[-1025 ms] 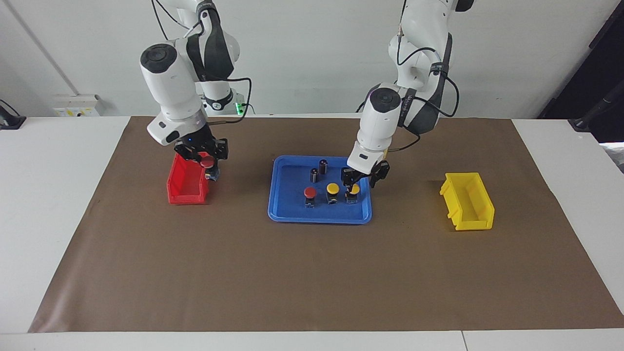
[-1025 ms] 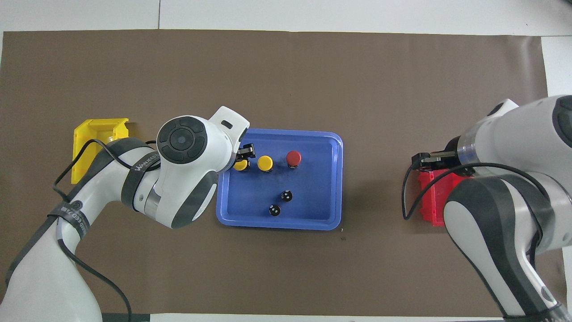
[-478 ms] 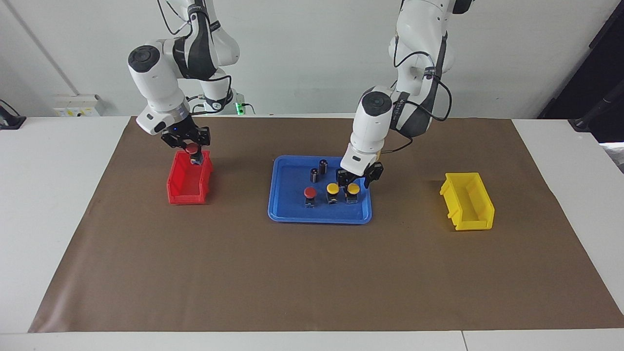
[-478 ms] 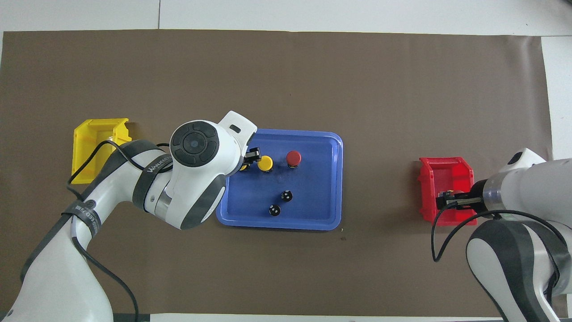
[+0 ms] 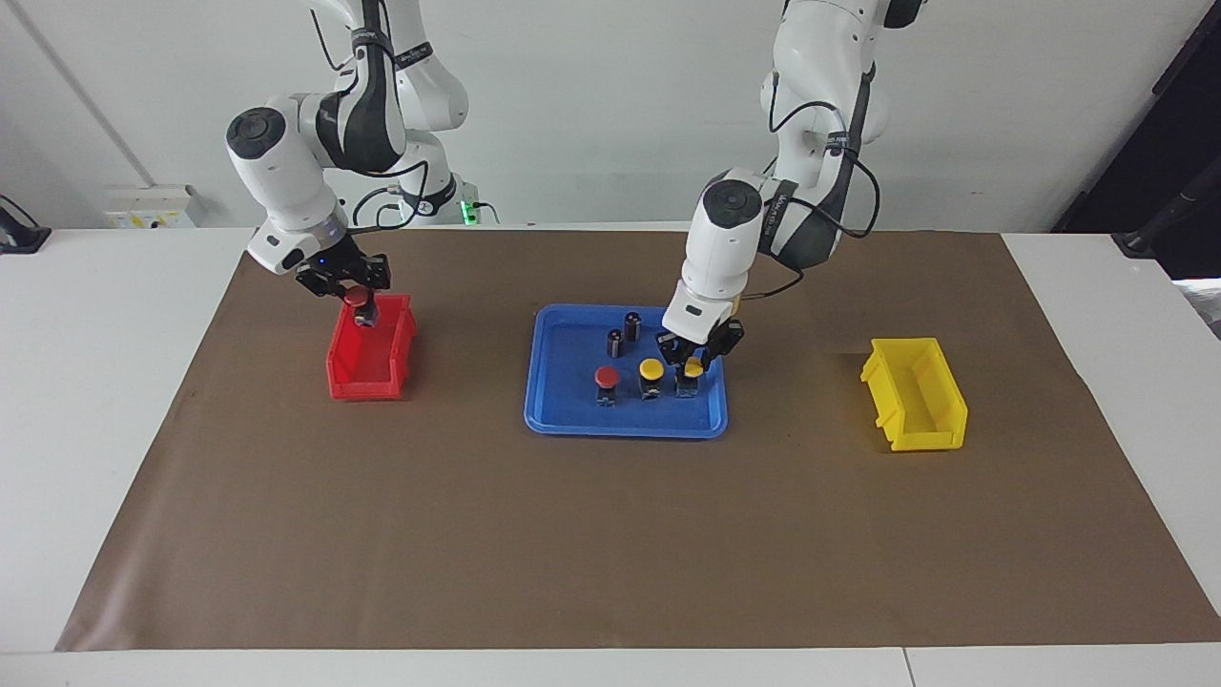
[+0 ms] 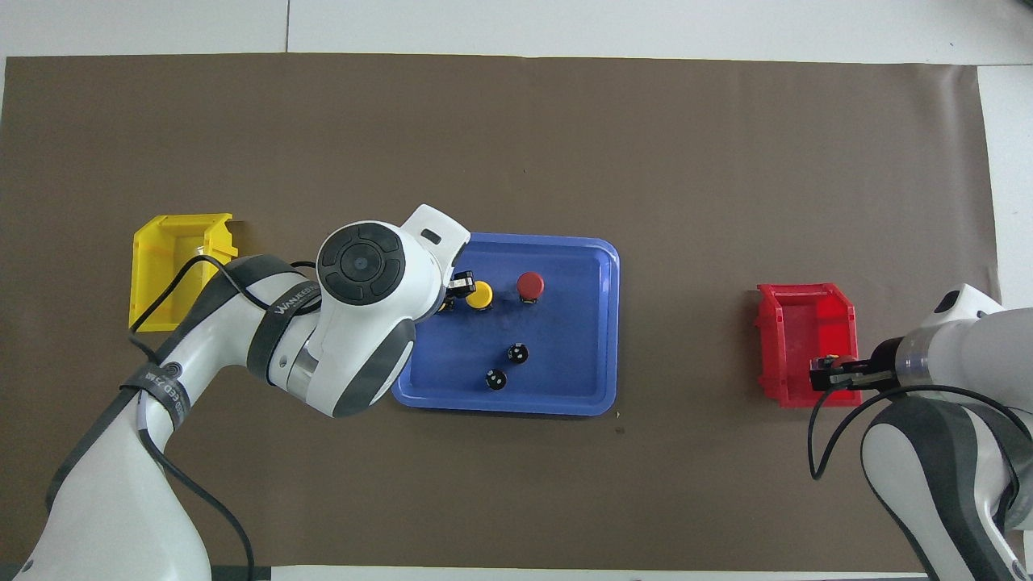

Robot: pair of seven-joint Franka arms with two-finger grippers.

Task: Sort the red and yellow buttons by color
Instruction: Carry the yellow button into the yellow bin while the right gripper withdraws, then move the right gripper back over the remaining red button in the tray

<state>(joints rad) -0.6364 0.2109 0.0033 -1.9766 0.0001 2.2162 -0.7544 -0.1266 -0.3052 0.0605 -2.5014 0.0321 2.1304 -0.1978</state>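
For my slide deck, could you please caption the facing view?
Right gripper holds a red button over the red bin; left gripper grips a yellow button in the blue tray.

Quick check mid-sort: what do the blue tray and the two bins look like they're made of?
Blue tray: looks like moulded plastic, smooth with a slight sheen, rounded corners and a raised rim. Red bin and yellow bin: apparently rigid moulded plastic, solid colour, with ribbed walls. None shows metal glint or wood grain.
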